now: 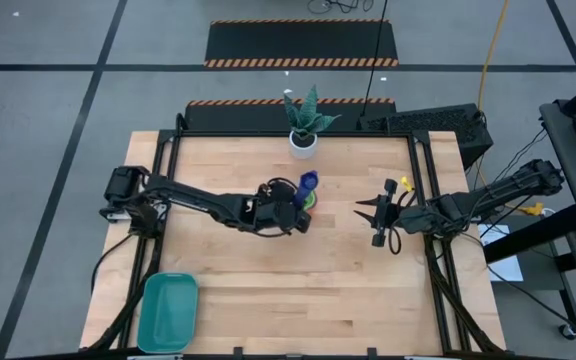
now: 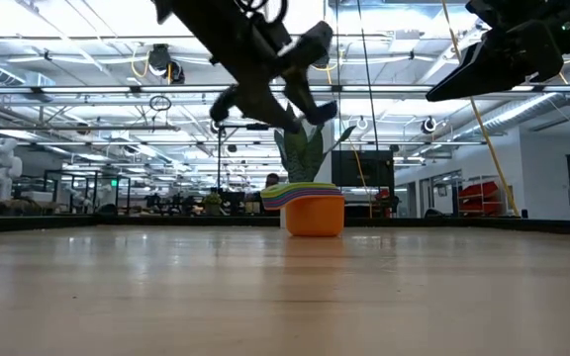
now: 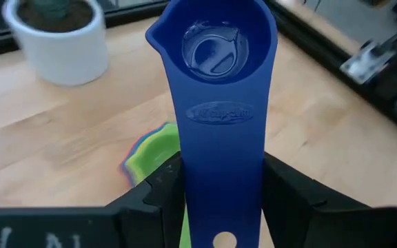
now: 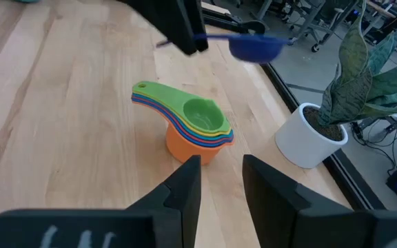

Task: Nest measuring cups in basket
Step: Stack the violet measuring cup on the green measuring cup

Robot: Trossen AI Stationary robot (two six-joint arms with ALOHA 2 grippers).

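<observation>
Several measuring cups sit nested in a stack (image 1: 312,201) (image 4: 193,127) at the table's middle, an orange one at the bottom and a green one on top. A navy cup (image 3: 216,48) (image 4: 257,45) hangs above that stack, with my left gripper (image 3: 222,207) (image 1: 299,203) shut on it. At the table's right my right gripper (image 4: 220,180) (image 1: 360,211) waits off the table, open, with nothing between its fingers. The teal basket (image 1: 168,312) lies at the near left corner. My left gripper pinches the navy cup's flat handle (image 3: 219,186) between its two fingers, one on each long edge, near the handle's free end with the hole. The fingers come from the table's left and lie along the handle. The cup is lifted clear, roughly level, with its bowl open upward.
A white pot with a green plant (image 1: 304,140) (image 4: 310,138) stands at the far edge, just behind the stack. Bare wood lies between the stack and the basket. A black frame rail (image 1: 428,200) runs along the table's right side.
</observation>
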